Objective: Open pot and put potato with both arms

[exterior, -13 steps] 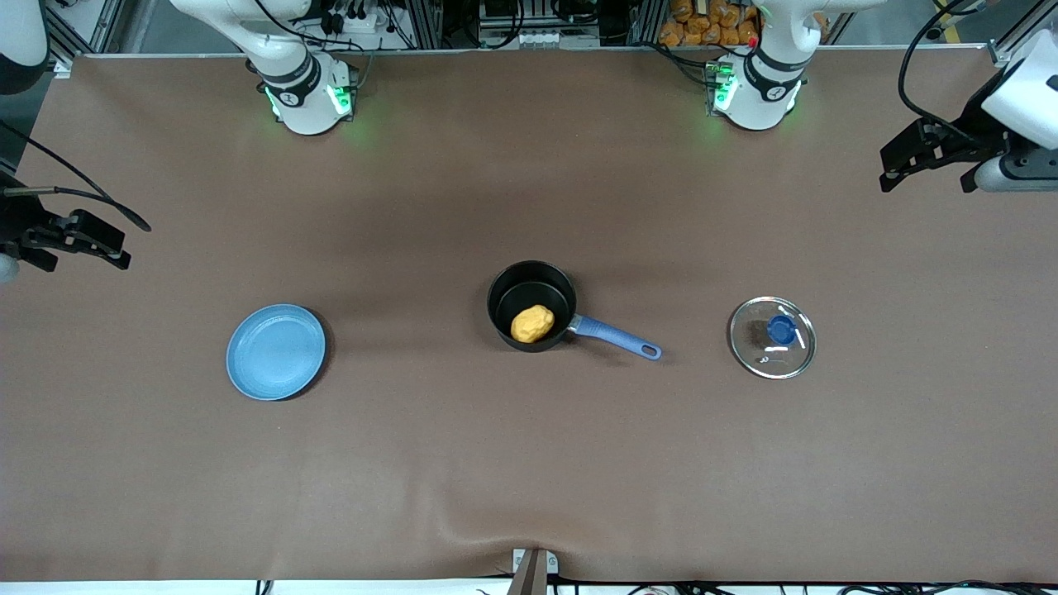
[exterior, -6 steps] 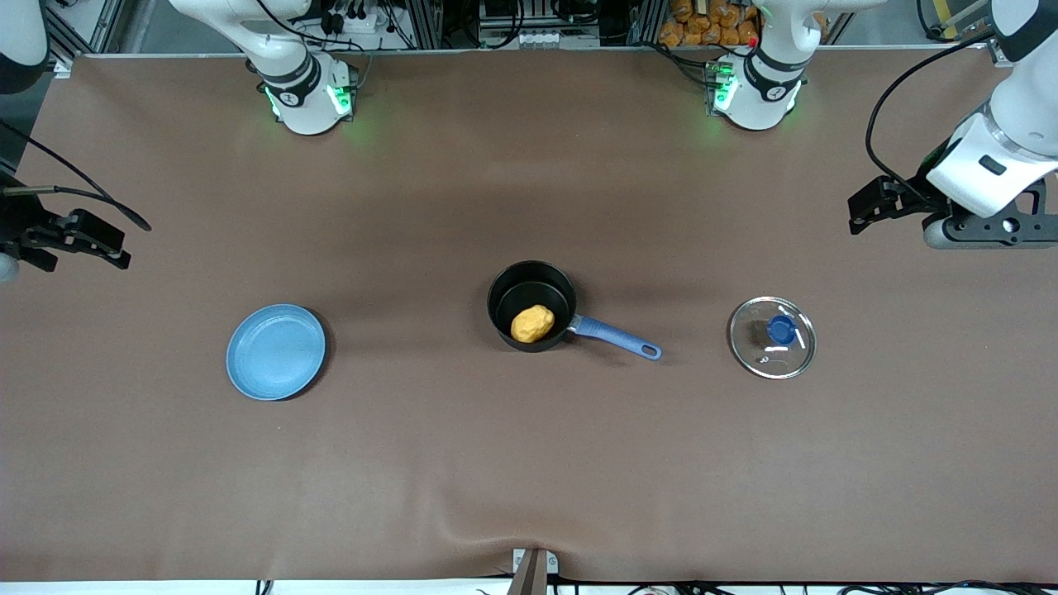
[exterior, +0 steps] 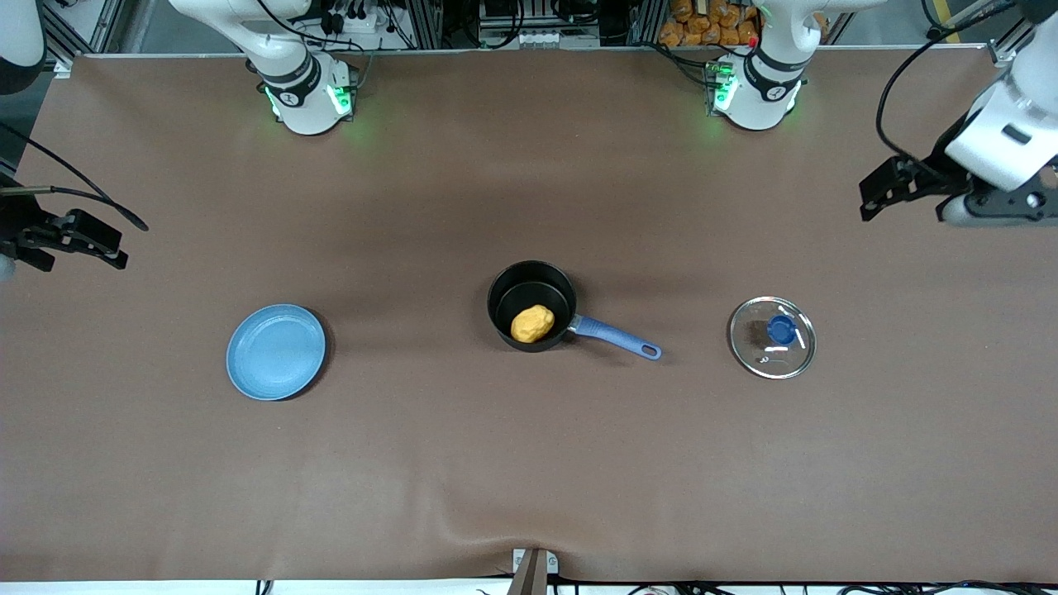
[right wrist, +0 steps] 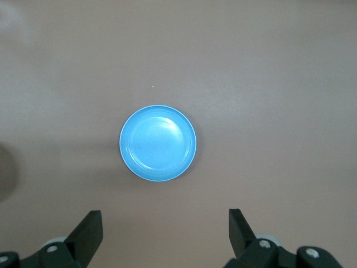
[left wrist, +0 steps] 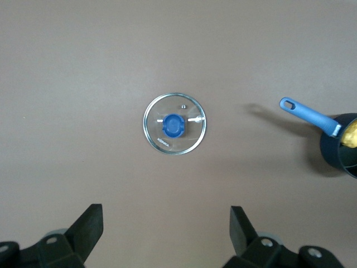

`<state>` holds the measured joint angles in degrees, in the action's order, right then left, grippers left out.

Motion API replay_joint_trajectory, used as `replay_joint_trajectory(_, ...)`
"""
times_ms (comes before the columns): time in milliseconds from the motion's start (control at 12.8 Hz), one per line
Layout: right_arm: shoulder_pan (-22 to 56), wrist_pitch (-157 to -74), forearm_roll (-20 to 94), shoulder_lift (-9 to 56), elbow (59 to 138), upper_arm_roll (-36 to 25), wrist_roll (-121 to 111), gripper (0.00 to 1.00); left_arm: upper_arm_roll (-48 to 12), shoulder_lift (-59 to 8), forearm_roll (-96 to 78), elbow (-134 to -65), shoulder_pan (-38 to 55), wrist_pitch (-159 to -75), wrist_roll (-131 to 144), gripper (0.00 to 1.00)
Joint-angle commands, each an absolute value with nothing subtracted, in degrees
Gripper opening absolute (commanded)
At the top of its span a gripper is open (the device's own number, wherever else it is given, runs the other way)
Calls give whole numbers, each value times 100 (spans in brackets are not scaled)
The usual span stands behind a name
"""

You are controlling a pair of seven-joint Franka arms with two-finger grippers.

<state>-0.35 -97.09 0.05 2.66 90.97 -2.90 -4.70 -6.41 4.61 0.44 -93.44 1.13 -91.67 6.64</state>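
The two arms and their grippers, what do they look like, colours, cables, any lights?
Both arms are white with black joint bands; green lights glow at each base. The left gripper and right gripper are black, with blunt angular fingers. Black cables loop along each wrist.

The counter (exterior: 529, 463) is plain brown; the pot (exterior: 531, 306) is black with a blue handle (exterior: 616, 337); the potato (exterior: 531, 323) is yellow-orange; the lid (exterior: 772, 338) is clear glass with a blue knob (exterior: 780, 329); the plate (exterior: 276, 352) is light blue.
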Motion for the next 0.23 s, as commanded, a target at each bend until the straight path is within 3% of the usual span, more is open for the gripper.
replay_joint_trajectory(0, 35, -9773, 97, 79, 9255, -369, -545, 100, -659, 457, 9, -8913, 26, -8755, 686, 100)
replay_joint_trajectory(156, 18, -9773, 97, 79, 9255, -360, -545, 100, -650, 466, 9, -8868, 26, -8675, 694, 100)
